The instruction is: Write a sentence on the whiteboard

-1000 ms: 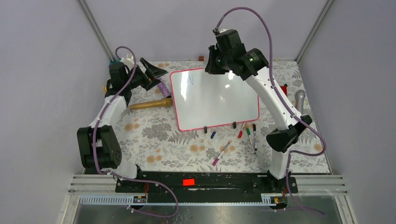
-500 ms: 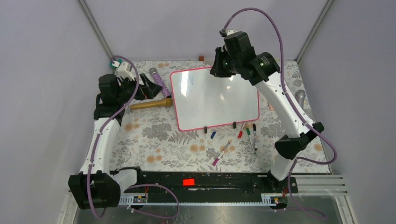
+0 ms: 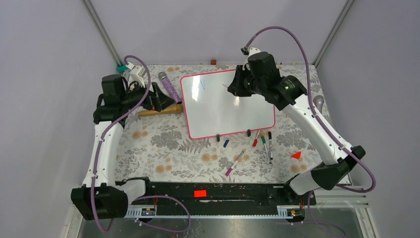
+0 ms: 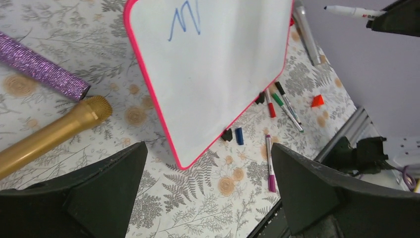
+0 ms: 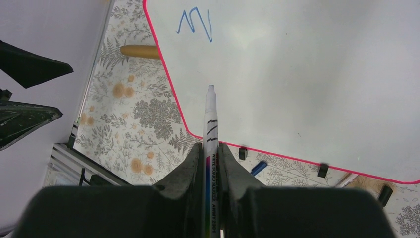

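**Marker poised over a nearly blank whiteboard**

The whiteboard (image 3: 233, 111) lies flat on the floral table (image 3: 168, 144), toward the far middle. It has a pink-red rim all round and 2 black clip feet on its near edge. Of the sentence (image 4: 185, 22), only 1 blue zigzag stroke shows, in the board's far-left corner.

The right fingers (image 5: 190, 171) are clamped tight on a white marker (image 5: 210, 124). The marker runs straight out between them, its tip over the board's left half, nearer than the blue stroke. In the left wrist view the marker appears lifted off the surface.

The left fingers (image 4: 99, 188) are spread wide and grip nothing. They hover over the table left of the board, high above a gold microphone (image 3: 159, 110) and beside a purple glitter microphone (image 3: 171, 90).

Close to the board's near edge lie a blue cap (image 3: 226, 143) and 3 pens (image 3: 264, 143), red, green and black. A pink pen (image 3: 235, 162) lies nearer the arm bases, and a small red triangle (image 3: 296, 155) sits to the right.
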You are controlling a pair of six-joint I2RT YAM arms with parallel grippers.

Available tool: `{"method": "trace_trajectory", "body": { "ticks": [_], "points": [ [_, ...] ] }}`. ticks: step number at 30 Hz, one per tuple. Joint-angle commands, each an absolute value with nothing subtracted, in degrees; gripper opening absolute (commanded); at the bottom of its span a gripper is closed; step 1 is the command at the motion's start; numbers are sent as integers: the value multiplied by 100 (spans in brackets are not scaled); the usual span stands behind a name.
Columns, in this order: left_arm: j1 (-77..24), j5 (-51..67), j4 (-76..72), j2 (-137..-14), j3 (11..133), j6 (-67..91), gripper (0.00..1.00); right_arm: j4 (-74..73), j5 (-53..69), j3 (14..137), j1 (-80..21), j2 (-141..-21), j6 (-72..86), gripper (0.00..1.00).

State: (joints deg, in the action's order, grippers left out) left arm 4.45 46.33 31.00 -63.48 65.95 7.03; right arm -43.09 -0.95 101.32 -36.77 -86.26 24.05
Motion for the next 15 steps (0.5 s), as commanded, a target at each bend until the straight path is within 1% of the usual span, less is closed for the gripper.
{"method": "trace_trajectory", "body": {
  "ticks": [1, 4, 7, 9, 10, 11, 13, 14, 15],
  "points": [
    [457, 5442, 3182, -6444, 7112, 304, 99, -3816, -131, 9994, -3665, -8159, 2348, 0],
    [457, 5251, 2763, -6327, 6989, 461, 98, -3821, -183, 9913, -3665, -8030, 2329, 0],
    [457, 4927, 2189, -6430, 6728, 1215, 92, -3742, -240, 9826, -3664, -7954, 2285, 0],
    [456, 5073, 1701, -6689, 6535, 1689, 88, -3686, -269, 9864, -3664, -7961, 2222, 0],
    [463, 5385, 1287, -6841, 6378, 1838, 85, -3689, -285, 9922, -3662, -7979, 2187, 0],
    [470, 5747, 634, -6989, 6232, 2007, 80, -3689, -307, 9975, -3662, -8004, 2165, 0],
    [466, 6391, -1133, -7285, 5820, 2697, 76, -3660, -365, 10054, -3662, -8055, 2134, 0],
    [472, 6417, -2104, -7442, 5645, 3227, 73, -3627, -386, 10077, -3660, -8090, 2095, 0],
    [493, 6266, -2702, -7595, 5541, 3655, 71, -3595, -413, 10087, -3663, -8122, 2061, 0]
  ]
}}
